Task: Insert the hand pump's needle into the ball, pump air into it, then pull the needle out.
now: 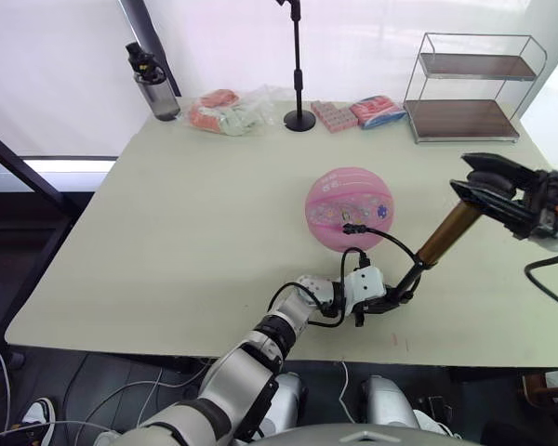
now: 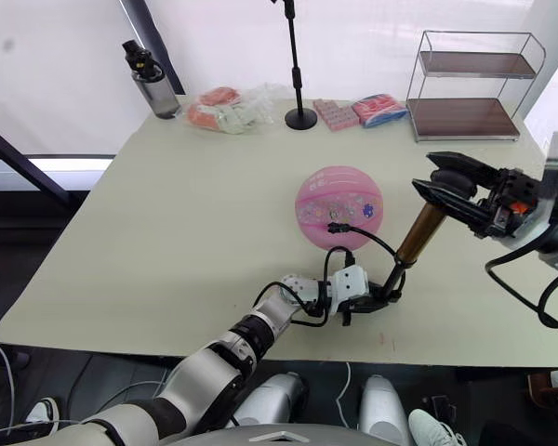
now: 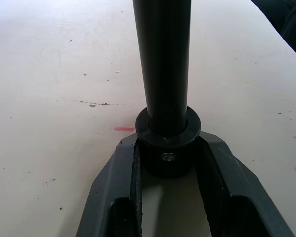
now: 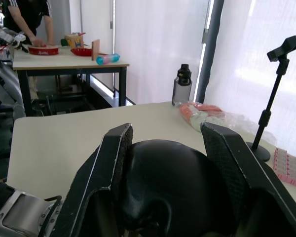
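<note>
The pink ball (image 1: pixel 349 209) rests near the middle of the table (image 1: pixel 167 232). The hand pump (image 1: pixel 444 237) slants up to the right of it, with its bronze barrel tilted. My left gripper (image 1: pixel 383 299) is shut on the pump's black bottom cap (image 3: pixel 167 148), low against the tabletop. My right gripper (image 1: pixel 484 181) is shut on the pump's black handle (image 4: pixel 172 187) at the raised end. The thin black hose (image 1: pixel 395 243) loops from the pump's base to the ball's near side, where its tip (image 1: pixel 351 228) touches the ball. The needle is too small to make out.
Along the far edge stand a dark water bottle (image 1: pixel 153 84), clear bags of snacks (image 1: pixel 225 111), a microphone stand (image 1: pixel 298 116), pink packets (image 1: pixel 358 113) and a two-tier wire shelf (image 1: pixel 474 88). A person (image 4: pixel 29 22) stands at another table beyond.
</note>
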{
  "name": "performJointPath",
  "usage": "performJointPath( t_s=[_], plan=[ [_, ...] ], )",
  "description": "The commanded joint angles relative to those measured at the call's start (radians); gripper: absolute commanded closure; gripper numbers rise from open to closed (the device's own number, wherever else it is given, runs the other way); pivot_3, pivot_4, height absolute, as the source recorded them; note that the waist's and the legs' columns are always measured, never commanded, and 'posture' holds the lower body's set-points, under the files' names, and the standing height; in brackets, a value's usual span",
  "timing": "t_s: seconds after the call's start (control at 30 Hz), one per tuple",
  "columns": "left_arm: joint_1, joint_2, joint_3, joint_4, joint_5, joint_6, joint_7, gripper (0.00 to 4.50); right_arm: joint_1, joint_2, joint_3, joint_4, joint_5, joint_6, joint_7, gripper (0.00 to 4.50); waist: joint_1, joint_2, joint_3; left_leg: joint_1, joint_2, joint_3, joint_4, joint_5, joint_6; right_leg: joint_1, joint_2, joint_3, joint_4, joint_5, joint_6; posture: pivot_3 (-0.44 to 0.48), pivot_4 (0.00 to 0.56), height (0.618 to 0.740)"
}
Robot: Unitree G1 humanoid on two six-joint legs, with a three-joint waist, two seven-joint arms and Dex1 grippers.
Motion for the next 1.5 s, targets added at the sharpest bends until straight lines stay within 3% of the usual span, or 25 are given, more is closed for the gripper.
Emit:
performJointPath(
  t_s=[0.03, 0.27, 0.47, 0.83, 1.0, 1.23, 1.5],
  plan=[
    [0.056, 0.041, -0.037, 0.097, 0.06, 0.06, 0.002, 3.41, -0.006, 0.011, -0.043, -0.039, 0.005, -0.016, -0.019, 2.59, 0.001, 0.0, 0.0, 0.0, 0.0, 0.0, 0.0, 0.0, 0.0, 0.0, 0.0, 0.0, 0.0, 0.0, 0.0, 0.0, 0.15, 0.736],
    [0.054, 0.042, -0.037, 0.098, 0.061, 0.06, 0.003, 3.41, 0.119, 0.1, 0.084, -0.068, -0.154, -0.089, 0.009, 2.59, 0.0, -0.001, -0.001, 0.001, 0.0, 0.001, 0.0, 0.0, 0.0, 0.0, 0.0, 0.0, 0.0, 0.0, 0.0, 0.0, 0.15, 0.736],
    [0.05, 0.043, -0.037, 0.099, 0.064, 0.06, 0.005, 3.41, 0.225, 0.199, 0.228, 0.077, -0.382, -0.28, 0.064, 2.59, -0.006, -0.004, -0.005, 0.003, 0.001, 0.0, 0.0, 0.0, 0.0, 0.001, 0.001, 0.0, 0.0, 0.0, 0.001, 0.0, 0.15, 0.736],
    [0.05, 0.045, -0.037, 0.097, 0.062, 0.062, 0.009, 3.41, 0.266, 0.362, 0.371, 0.358, -0.593, -0.545, 0.043, 2.59, -0.009, -0.005, -0.011, 0.005, 0.001, 0.0, 0.0, 0.0, 0.0, 0.002, 0.003, 0.001, 0.001, 0.0, 0.0, 0.0, 0.15, 0.736],
    [0.049, 0.046, -0.037, 0.099, 0.063, 0.061, 0.009, 3.41, 0.25, 0.375, 0.366, 0.375, -0.583, -0.581, 0.043, 2.59, -0.01, -0.007, -0.014, 0.005, 0.001, -0.001, 0.0, 0.0, 0.0, 0.002, 0.003, 0.001, 0.002, 0.0, 0.0, 0.0, 0.15, 0.736],
    [0.047, 0.047, -0.036, 0.101, 0.062, 0.061, 0.007, 3.41, 0.198, 0.309, 0.295, 0.206, -0.45, -0.475, 0.04, 2.59, -0.009, -0.006, -0.013, 0.005, 0.001, -0.001, 0.0, 0.0, 0.0, 0.002, 0.003, 0.001, 0.002, 0.0, 0.0, 0.0, 0.15, 0.736],
    [0.047, 0.049, -0.035, 0.1, 0.058, 0.061, 0.003, 3.41, 0.133, 0.167, 0.129, -0.006, -0.207, -0.26, 0.013, 2.59, -0.004, 0.002, -0.003, 0.001, 0.0, -0.001, 0.0, 0.0, 0.0, 0.0, 0.001, 0.001, 0.001, 0.0, 0.0, 0.0, 0.15, 0.736]
  ],
)
